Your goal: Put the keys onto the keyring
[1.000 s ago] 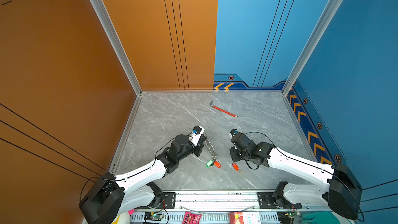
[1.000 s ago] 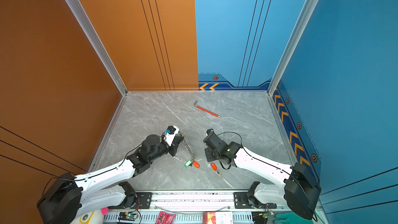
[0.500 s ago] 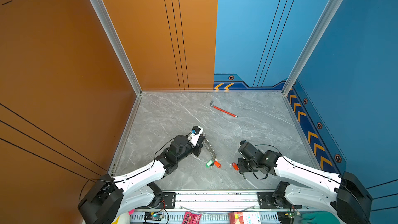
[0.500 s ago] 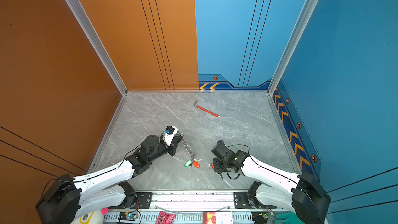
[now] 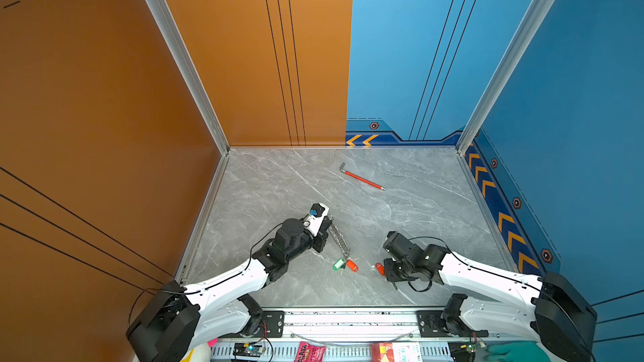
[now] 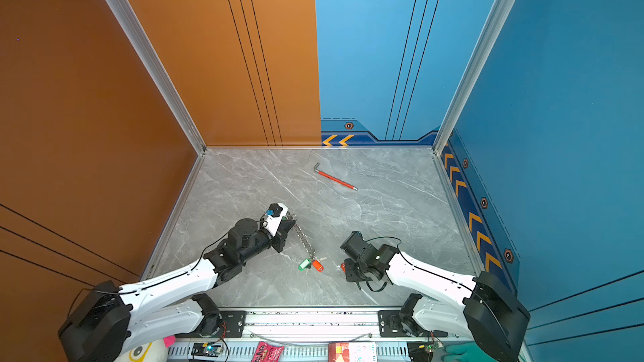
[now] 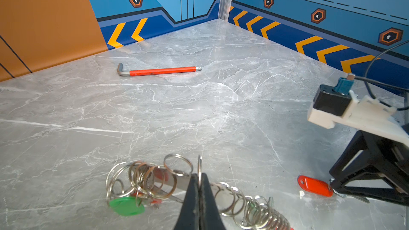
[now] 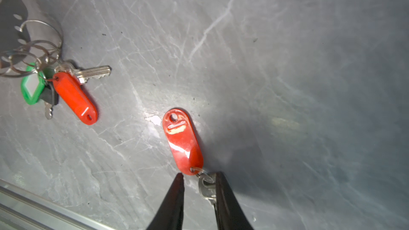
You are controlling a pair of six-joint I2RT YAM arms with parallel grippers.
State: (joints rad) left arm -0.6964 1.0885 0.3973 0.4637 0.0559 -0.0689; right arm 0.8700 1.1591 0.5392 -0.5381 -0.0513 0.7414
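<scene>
The print on the packets [image 5: 310, 351] at the front rail is too small to read, and the label strip on the loose key's orange tag [image 8: 182, 142] is only a worn white smear.

The left pincer [image 7: 199, 175] is clamped tight on one thin ring of the keyring [image 7: 155, 180], whose chain hangs down toward the grey counter [image 5: 418, 203]. A green-tagged key [image 8: 32, 87] and an orange-tagged key [image 8: 75, 98] hang from the keyring's end nearest the rail. The loose key [image 8: 207, 188] lies apart from the keyring, on the right arm's side, its tag pointing back at the keyring. The right pincer [image 8: 199, 175] stands narrowly parted, tips down at the counter, straddling the key's silver head. One finger [image 8: 223, 195] touches the head and the other stands just clear. Well beyond the keyring, toward the back wall, lies a red-sleeved hex wrench [image 5: 362, 180].

Since a second ago the right pincer has come down and toward the rail onto the loose key. The loose key, keyring and left pincer have kept their places.
</scene>
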